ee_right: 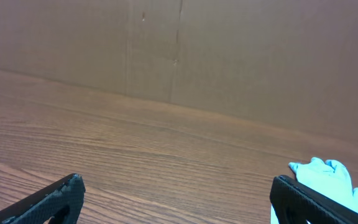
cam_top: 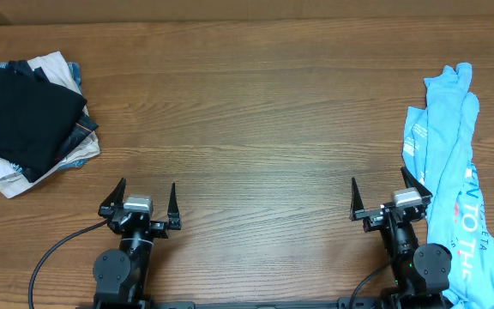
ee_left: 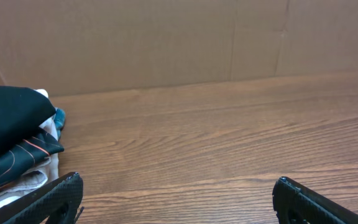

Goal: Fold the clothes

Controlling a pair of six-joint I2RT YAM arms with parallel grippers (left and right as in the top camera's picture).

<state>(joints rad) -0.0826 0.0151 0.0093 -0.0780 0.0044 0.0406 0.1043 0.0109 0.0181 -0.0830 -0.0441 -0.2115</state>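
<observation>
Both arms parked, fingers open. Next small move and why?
Probably send the right gripper toward the blue T-shirt: it lies crumpled at the right edge of the table, beside that arm, untouched, and likely needs dragging to the bare centre to spread flat.

On the brown wooden table (cam_top: 256,103), a stack of folded white and beige garments (cam_top: 3,178) sits at the upper left of the overhead frame, with a black folded garment (cam_top: 24,120) on top. The crumpled light sky-blue cotton T-shirt (cam_top: 453,163) runs down the right edge, from upper right to the lower right corner. The left gripper (cam_top: 147,196) stands at lower left, below and right of the stack. The right gripper (cam_top: 382,193) stands at lower right, just beside the T-shirt's left border. A brown cardboard wall (ee_left: 166,37) rises behind the table's far edge.
</observation>
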